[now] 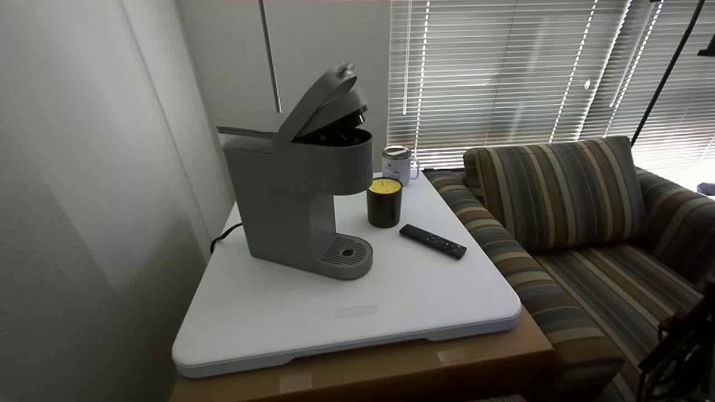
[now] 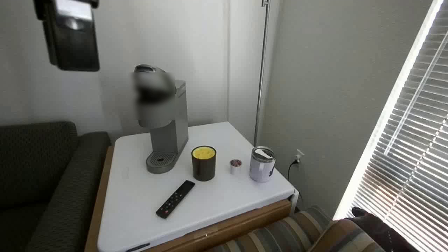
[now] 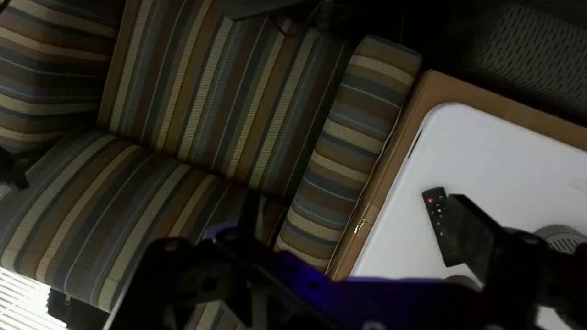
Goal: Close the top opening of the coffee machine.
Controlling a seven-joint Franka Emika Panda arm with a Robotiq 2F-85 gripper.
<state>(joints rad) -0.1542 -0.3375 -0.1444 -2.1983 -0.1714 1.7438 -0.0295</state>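
My gripper [image 3: 357,211] is spread apart, and on the white tabletop [image 1: 251,329] the lid [image 1: 319,99] of the coffee machine [image 1: 279,195] stands raised, long axis slanting up and forward from the rear, above the dark brew chamber [image 1: 342,138].

Open air lies above the coffee machine [image 1: 296,184] and its raised lid [image 1: 321,92]; a candle jar [image 1: 384,209] stands near it, a wall [image 2: 203,49] behind.

The coffee machine [image 1: 299,195] looks matt plastic, the tabletop [image 1: 435,290] smooth plastic, the armchair [image 1: 592,273] woven cloth.
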